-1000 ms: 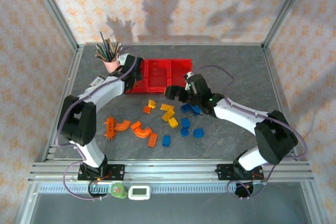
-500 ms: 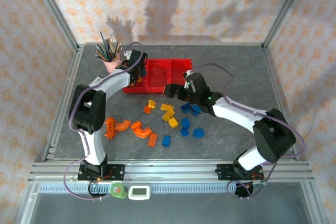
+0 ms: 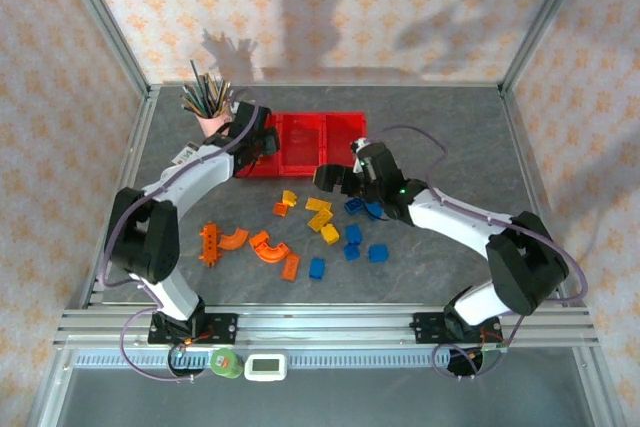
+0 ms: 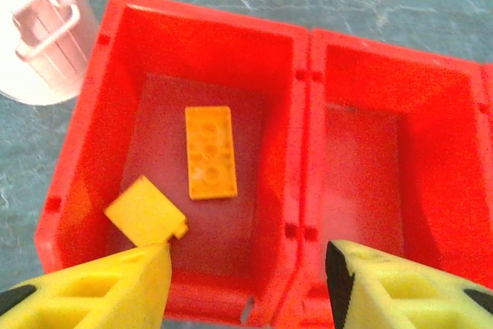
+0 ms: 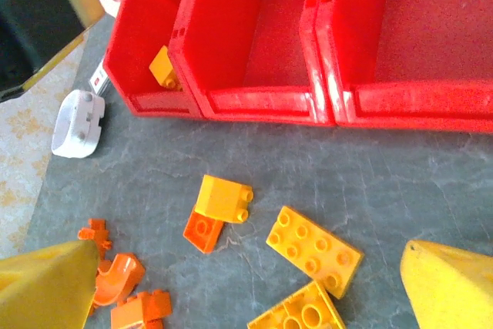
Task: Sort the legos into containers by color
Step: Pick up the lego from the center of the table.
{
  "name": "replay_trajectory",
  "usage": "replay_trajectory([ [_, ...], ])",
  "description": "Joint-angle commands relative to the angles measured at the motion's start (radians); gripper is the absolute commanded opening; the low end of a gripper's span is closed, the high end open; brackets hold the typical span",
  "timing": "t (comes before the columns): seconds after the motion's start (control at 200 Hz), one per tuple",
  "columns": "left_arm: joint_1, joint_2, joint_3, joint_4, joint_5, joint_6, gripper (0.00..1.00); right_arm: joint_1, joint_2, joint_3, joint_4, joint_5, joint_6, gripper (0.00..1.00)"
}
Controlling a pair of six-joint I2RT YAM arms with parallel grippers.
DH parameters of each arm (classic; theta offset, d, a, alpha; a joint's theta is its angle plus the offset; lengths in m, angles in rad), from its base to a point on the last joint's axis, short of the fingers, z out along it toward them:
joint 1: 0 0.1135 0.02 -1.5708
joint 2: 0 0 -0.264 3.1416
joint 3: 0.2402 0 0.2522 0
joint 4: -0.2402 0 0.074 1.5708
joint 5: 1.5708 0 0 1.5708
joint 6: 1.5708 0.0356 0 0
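Three joined red containers (image 3: 300,142) stand at the back of the table. My left gripper (image 3: 262,140) hovers over the leftmost one, open (image 4: 246,283). Nothing sits between its yellow fingers (image 4: 115,290). That bin (image 4: 85,152) holds a flat yellow brick (image 4: 210,152) and a second yellow brick (image 4: 145,209) just off my left fingertip. The middle bin (image 4: 462,159) is bare inside. My right gripper (image 3: 330,179) hangs open (image 5: 246,290) above loose legos: yellow ones (image 5: 313,250) (image 5: 223,198) and a small orange one (image 5: 202,233). Blue bricks (image 3: 355,237) and orange arches (image 3: 255,244) lie nearer the front.
A pink cup (image 3: 210,122) of pencils stands left of the bins, its wall close to my left gripper (image 4: 42,36). A small white piece (image 5: 77,122) lies beside the leftmost bin. Metal frame posts rise at the table's back corners.
My left gripper has opened over the leftmost bin and a yellow brick now lies inside it. The left arm shifted slightly. The right arm has barely moved.
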Motion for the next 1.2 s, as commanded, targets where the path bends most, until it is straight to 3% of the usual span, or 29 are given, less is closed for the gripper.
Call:
replay_trajectory([
  [0.0,-0.066,-0.049,-0.073,-0.031,0.026,0.018,0.58,0.005,-0.049,-0.054,0.020,-0.013,-0.003,1.00],
  [0.23,-0.187,-0.097,-0.157,-0.060,-0.029,-0.027,0.62,0.005,-0.074,-0.127,0.022,-0.013,-0.004,1.00],
  [0.455,-0.237,-0.046,-0.181,-0.062,-0.024,-0.042,0.66,0.005,-0.106,-0.209,0.090,-0.049,0.017,1.00],
  [0.826,-0.239,0.105,-0.134,-0.056,-0.093,-0.037,0.64,0.005,-0.113,-0.251,0.133,-0.046,0.032,1.00],
  [1.191,-0.238,0.191,-0.111,-0.024,-0.054,-0.036,0.51,0.005,-0.107,-0.251,0.133,-0.044,0.029,1.00],
])
